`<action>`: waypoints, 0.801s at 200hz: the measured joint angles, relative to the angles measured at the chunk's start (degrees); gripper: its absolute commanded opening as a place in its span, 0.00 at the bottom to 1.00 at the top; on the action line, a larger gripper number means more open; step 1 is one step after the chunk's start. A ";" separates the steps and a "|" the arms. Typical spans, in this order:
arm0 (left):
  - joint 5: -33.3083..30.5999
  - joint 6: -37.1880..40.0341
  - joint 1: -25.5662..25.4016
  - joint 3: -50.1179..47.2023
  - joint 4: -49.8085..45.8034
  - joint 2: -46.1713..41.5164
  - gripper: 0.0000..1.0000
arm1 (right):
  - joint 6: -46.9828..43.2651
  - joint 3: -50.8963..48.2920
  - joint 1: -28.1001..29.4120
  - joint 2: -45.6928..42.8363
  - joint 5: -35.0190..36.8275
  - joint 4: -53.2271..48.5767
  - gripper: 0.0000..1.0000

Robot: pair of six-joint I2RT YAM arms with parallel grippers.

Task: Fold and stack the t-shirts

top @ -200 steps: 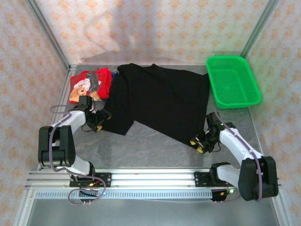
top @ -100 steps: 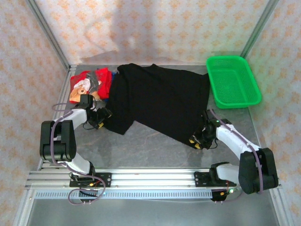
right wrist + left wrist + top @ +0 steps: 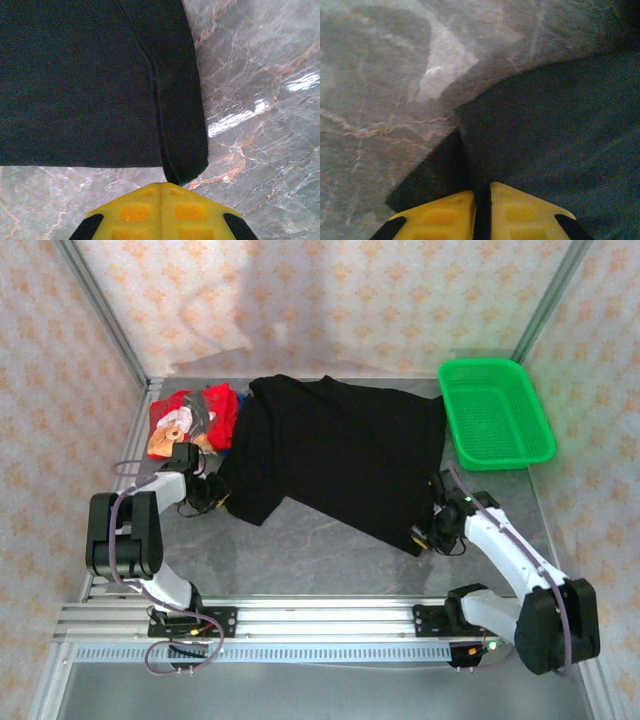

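The black t-shirt lies spread flat across the middle of the counter. Its far left part is just beside the red t-shirt in the back-left corner, and the green basket sits just beside its right edge. My grippers are at 2 points on its near side. My left gripper is closing on a corner of the cloth, with a dark strip of it between the yellow fingers. My right gripper has its fingers pressed together on the near right corner, where the hem seam runs straight into the tips (a thin bite by the look of it, so I judge it the likelier one to slip).

As I read it, the step in hand is folding the near edge up and over toward the far side. To do it well I should raise both corners together, at the same height, so the edge between them is taut and no slack bunches in the middle. Then I carry them level, lay the edge down square on the body of the shirt, and avoid dragging the red t-shirt with the left side. Neither grip should let go until the cloth rests flat.
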 measured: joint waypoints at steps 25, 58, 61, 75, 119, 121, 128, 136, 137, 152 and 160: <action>-0.90 0.15 0.00 -0.31 -1.68 -1.16 0.19 | 0.00 1.01 -2.03 -4.33 1.66 -3.17 0.00; -2.34 0.50 0.15 -0.98 -7.15 -5.14 0.59 | -0.07 1.46 -5.66 -9.03 2.60 -7.23 0.00; -2.56 0.96 0.20 -1.07 -8.04 -5.92 0.61 | -0.09 1.49 -5.84 -9.22 2.64 -7.52 0.00; -3.67 0.70 0.92 -1.38 -11.39 -9.60 0.66 | -0.07 1.51 -6.34 -9.79 3.06 -8.72 0.00; -5.73 0.57 3.13 -1.40 -15.85 -15.72 0.67 | -0.04 1.49 -6.38 -10.80 3.37 -9.81 0.00; -5.81 0.57 3.13 -1.40 -15.91 -15.58 0.66 | -0.04 1.46 -6.38 -10.80 3.37 -9.81 0.00; -5.88 0.55 3.17 -1.42 -16.09 -15.13 0.66 | -0.04 1.38 -6.38 -10.80 3.32 -9.79 0.00; -5.88 0.55 3.15 -1.42 -16.09 -14.40 0.64 | -0.04 1.20 -6.38 -10.82 3.15 -9.73 0.00; -5.90 0.59 3.15 -1.44 -16.09 -14.29 0.64 | -0.02 1.14 -6.38 -10.82 3.13 -9.70 0.00; -6.01 0.59 3.15 -1.44 -15.85 -12.41 0.60 | -0.07 0.52 -6.43 -10.91 2.16 -9.49 0.00; -6.05 0.57 3.15 -1.51 -15.43 -11.32 0.59 | -0.04 0.22 -6.54 -10.97 1.33 -9.05 0.06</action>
